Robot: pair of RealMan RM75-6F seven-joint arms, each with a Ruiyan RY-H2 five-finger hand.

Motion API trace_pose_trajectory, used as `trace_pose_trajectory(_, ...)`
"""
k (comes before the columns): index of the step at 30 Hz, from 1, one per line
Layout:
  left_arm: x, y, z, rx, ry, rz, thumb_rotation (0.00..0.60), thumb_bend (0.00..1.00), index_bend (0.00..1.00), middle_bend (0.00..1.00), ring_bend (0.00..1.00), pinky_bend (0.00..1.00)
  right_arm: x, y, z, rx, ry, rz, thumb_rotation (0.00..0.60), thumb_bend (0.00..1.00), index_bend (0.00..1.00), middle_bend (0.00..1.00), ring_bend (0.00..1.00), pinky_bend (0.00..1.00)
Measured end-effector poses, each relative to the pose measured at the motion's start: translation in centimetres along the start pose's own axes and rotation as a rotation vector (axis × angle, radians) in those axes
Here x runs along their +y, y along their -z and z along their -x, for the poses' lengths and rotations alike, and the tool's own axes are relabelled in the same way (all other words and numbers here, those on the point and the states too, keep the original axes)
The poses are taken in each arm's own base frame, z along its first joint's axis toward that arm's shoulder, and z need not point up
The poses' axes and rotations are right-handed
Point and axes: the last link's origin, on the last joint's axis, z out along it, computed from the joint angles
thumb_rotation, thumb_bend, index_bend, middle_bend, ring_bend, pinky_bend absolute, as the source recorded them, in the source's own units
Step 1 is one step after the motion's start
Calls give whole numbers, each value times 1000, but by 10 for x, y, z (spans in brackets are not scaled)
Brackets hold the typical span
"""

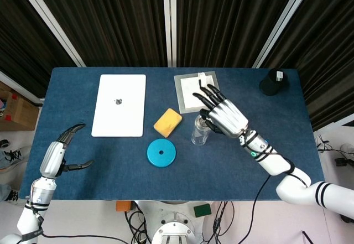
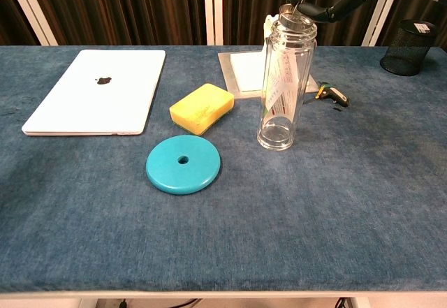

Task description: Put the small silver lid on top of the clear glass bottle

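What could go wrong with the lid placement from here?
1. The silver lid sits tilted at the glass bottle mouth in the chest view; released now, it may seat crooked or drop.
2. The right hand hovers right over the tall, narrow bottle; a sideways nudge could tip it toward the yellow sponge.

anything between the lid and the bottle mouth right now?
Nothing visible. The right hand holds the small silver lid right at the mouth of the clear glass bottle, tilted at the rim.

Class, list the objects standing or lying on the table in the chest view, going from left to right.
White laptop → teal disc → yellow sponge → clear glass bottle → black mesh cup.
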Motion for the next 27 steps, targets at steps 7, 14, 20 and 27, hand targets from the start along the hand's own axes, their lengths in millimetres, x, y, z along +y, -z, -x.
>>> trace_pose_trajectory(7,0,0,-1,5,-3,2,600,46,146,162,155,185,-2,-3,-3,-26,21,0,600,376,674,89,0,0)
trace_pose_trajectory(14,-1,0,-1,2,-3,-1,600,46,146,162,156,185,-2,-7,-3,-59,24,6,600,376,674,89,0,0)
trace_pose_trajectory(20,-2,0,-1,6,-1,-4,600,46,146,162,155,185,-4,-8,-4,-71,26,7,600,376,676,89,0,0)
trace_pose_trajectory(27,-3,1,-1,8,-1,-3,600,46,146,161,155,185,-6,-9,-3,-81,31,4,600,376,684,89,0,0)
